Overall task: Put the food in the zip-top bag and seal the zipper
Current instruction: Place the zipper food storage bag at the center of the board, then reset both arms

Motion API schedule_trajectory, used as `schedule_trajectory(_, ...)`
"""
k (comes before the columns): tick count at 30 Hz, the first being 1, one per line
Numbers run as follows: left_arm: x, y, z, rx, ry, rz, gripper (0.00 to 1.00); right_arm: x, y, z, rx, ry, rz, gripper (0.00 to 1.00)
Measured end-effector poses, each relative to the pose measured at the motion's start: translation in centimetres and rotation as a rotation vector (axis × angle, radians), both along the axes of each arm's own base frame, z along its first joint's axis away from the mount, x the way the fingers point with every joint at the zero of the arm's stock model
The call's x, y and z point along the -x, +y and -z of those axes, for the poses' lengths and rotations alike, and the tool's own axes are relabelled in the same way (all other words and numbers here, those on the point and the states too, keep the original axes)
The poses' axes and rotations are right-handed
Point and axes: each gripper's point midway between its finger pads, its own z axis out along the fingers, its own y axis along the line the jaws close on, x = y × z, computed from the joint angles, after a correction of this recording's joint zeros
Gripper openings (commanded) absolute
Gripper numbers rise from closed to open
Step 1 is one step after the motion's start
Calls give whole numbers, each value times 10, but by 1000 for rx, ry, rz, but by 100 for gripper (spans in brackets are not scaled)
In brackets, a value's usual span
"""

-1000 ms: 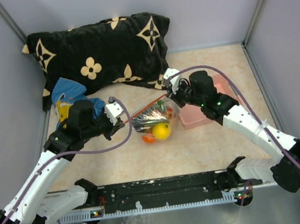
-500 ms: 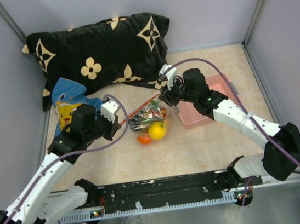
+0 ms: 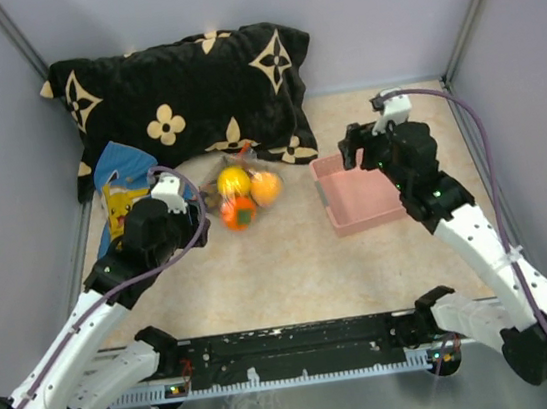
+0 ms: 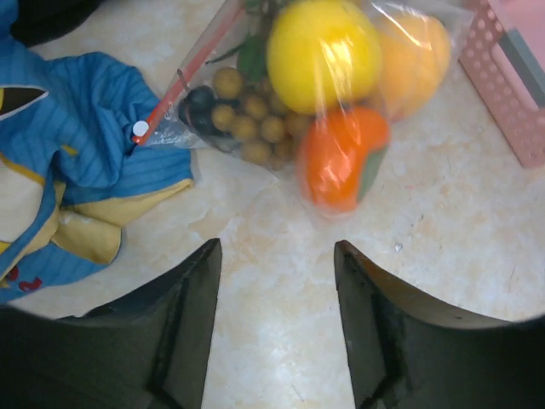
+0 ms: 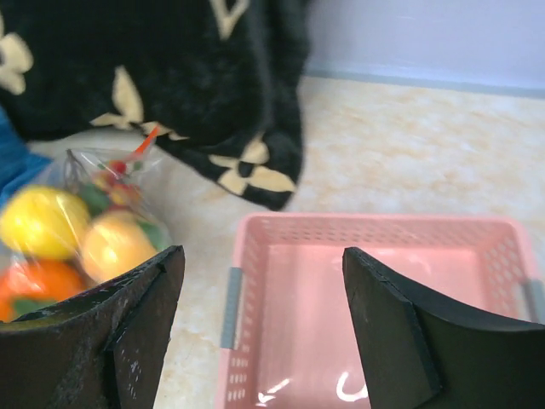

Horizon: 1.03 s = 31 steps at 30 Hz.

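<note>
In the left wrist view the left pincer (image 4: 277, 315) is released, its two dark fingers spread with only bare counter (image 4: 460, 221) between them. Just beyond the tips lies the zip-top bag (image 4: 289, 128), resting on its side. The food is inside it: a yellow lemon (image 4: 324, 53), an orange citrus (image 4: 419, 55), an orange-and-green fruit (image 4: 339, 158) and a cluster of brown balls (image 4: 247, 119), all pressed against the clear plastic. The zipper (image 4: 189, 75) runs up as a thin red strip from a white end piece that rests at the edge of the blue cartoon cloth (image 4: 77, 162). The strip looks flat and joined, so the mouth is probably shut – though whether it is sealed along its whole length I cannot tell.

In the right wrist view the right pincer (image 5: 264, 328) is likewise released, with nothing between its fingers. It hangs over the near wall of the pink basket (image 5: 366, 223), which holds no fruit. The bag sits off to the left, blurred, below the black pillow (image 5: 153, 77).

The top view shows both arms standing clear of the bag, the left pincer near it and the right one well apart across the basket. The bag lies alone on the counter between cloth and basket, against the pillow's edge – most likely set down because loading is finished and only a check of the seal remains.
</note>
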Motion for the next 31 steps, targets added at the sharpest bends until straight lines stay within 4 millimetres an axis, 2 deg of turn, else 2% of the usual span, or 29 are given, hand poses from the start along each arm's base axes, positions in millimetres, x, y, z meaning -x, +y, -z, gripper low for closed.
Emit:
schedule_trajectory(4, -8, 17, -2, 35, -1, -129, 85, 18, -41, -2, -21, 14, 186, 76)
schedule_trajectory(6, -13, 29, -4, 49, -7, -197, 88, 35, -67, 4, -13, 22, 295, 76)
schedule_trajectory(10, -16, 57, -14, 92, -43, -336, 95, 62, -100, 5, -8, -6, 417, 76)
schedule_trajectory(12, -13, 65, -25, 122, -82, -370, 100, 80, -117, -7, -28, -58, 474, 76)
schedule_trajectory(17, 5, 83, -67, 220, -248, -413, 100, 120, -153, -46, -118, -220, 587, 76)
schedule_trajectory(20, 19, 97, -94, 267, -362, -440, 100, 129, -161, -54, -128, -257, 611, 77)
schedule_trajectory(23, 28, 107, -109, 284, -432, -452, 100, 128, -161, -55, -121, -261, 612, 77)
schedule_trajectory(31, 35, 112, -114, 280, -462, -456, 100, 119, -156, -57, -117, -266, 597, 77)
